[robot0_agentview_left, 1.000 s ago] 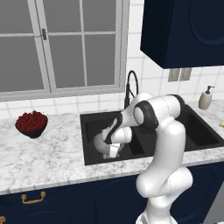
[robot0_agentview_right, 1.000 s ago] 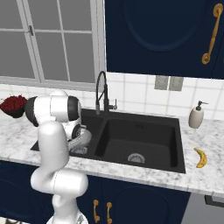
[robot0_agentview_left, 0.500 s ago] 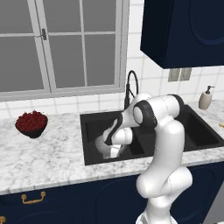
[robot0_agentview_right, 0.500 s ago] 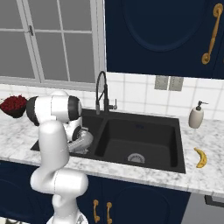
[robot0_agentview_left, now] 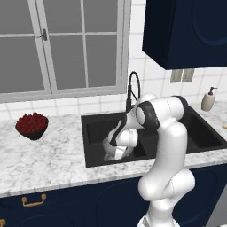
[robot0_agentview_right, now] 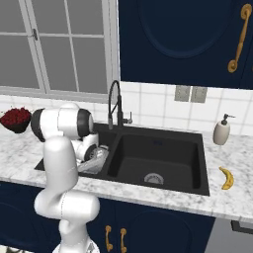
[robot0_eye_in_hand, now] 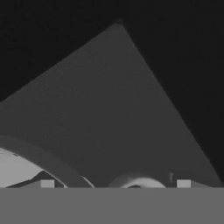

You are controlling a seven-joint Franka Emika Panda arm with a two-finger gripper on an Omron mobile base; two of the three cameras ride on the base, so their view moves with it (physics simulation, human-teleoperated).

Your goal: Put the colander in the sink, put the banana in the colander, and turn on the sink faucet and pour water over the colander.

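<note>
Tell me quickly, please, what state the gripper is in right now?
Gripper: jaws open, holding nothing, low in the sink's left basin beside the colander.

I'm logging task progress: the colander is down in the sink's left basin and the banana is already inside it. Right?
Not quite. The colander is in the left basin of the sink, but the banana lies on the marble countertop right of the sink, as the right base view shows.
</note>
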